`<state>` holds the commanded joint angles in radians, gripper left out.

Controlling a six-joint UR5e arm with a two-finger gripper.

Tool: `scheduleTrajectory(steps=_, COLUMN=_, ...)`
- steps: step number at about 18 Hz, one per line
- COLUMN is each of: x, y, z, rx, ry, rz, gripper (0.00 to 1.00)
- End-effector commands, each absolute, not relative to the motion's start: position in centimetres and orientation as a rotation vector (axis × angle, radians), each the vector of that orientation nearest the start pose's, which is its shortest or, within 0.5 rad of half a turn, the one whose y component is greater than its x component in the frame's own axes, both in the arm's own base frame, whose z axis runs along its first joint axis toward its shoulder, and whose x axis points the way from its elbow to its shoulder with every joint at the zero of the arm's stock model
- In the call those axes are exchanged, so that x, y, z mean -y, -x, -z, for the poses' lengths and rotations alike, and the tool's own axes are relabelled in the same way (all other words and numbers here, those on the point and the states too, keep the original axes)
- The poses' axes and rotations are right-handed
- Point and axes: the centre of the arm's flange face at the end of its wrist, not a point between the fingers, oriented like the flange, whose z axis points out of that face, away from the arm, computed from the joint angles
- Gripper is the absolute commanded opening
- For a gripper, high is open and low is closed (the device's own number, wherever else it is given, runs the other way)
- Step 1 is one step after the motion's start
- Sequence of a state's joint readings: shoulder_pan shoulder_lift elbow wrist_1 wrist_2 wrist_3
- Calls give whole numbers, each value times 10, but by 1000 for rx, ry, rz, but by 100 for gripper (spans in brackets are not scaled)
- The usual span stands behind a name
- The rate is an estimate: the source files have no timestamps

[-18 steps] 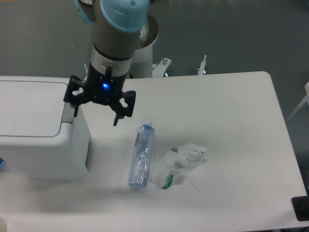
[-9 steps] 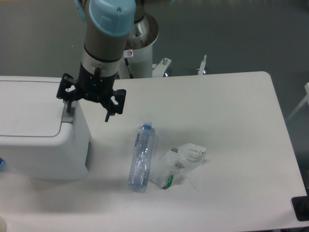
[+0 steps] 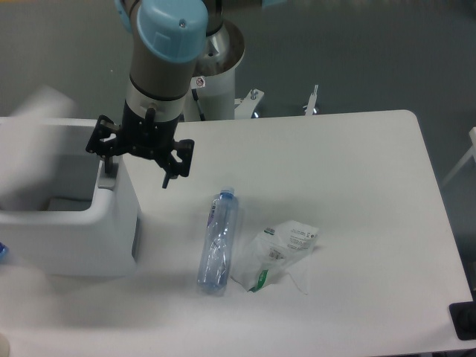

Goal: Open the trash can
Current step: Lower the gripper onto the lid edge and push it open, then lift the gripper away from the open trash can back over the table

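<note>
Trash can (image 3: pixel 82 230) sat at the worktop's left edge, lid (image 3: pixel 41 104) a blur, swung up, interior showing. Gripper (image 3: pixel 137 152) had fingers spread, one on the grey tab (image 3: pixel 109 169), holding nothing. Opening looked mid-step; next move likely lifting clear without snagging the tab
</note>
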<state>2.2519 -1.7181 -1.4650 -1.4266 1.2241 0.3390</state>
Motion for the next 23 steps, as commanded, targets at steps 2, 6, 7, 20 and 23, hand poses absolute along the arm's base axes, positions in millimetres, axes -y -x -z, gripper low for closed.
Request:
scheduleTrajectory(steps=2, x=-543, y=225, z=-487, rx=460, ry=2820, rz=362, gripper=100)
scheduleTrajectory(steps=6, x=-544, y=238, z=-503, rx=452, ry=2782, rz=315, gripper=100)
scheduleTrajectory(steps=7, x=-540, y=253, z=-504, rx=477, ry=2758, rz=291, gripper=100)
scheduleTrajectory(steps=20, x=-442, y=446, z=-411, rx=504, ry=2910, rz=-54, gripper=100)
scheduleTrajectory(steps=23, x=-413, y=476, z=-386, rx=410, ry=2991, rz=-90, gripper=100)
